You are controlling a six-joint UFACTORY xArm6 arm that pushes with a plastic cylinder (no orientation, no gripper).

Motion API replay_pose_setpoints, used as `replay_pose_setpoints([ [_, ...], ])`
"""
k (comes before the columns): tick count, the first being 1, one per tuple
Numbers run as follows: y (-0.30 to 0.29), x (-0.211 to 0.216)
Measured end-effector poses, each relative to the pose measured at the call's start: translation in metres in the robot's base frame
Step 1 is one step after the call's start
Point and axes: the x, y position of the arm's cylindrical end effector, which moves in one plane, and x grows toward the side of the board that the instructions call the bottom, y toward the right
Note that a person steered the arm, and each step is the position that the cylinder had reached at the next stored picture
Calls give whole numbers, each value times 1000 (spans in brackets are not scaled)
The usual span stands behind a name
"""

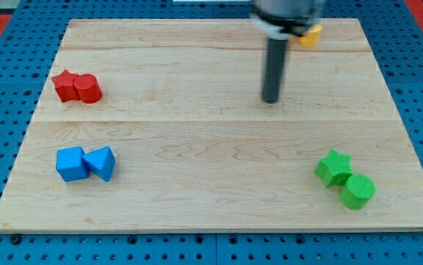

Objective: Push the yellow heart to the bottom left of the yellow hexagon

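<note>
One yellow block (311,35) shows at the view's top, right of centre, partly hidden behind the arm; I cannot make out its shape, nor whether a second yellow block lies behind the arm. My tip (271,100) moves just above the board below and left of that yellow block, apart from it, with a clear gap between them. The dark rod rises from the tip to the arm's body at the view's top edge.
A red star (65,85) touches a red cylinder (87,89) at the left. A blue cube (70,163) touches a blue triangle (101,161) at the lower left. A green star (334,167) touches a green cylinder (357,191) at the lower right. The wooden board (211,199) lies on a blue pegboard.
</note>
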Motion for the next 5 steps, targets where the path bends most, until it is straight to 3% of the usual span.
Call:
replay_pose_setpoints([
  [1, 92, -7],
  [2, 136, -59],
  [4, 162, -142],
  [5, 118, -169],
])
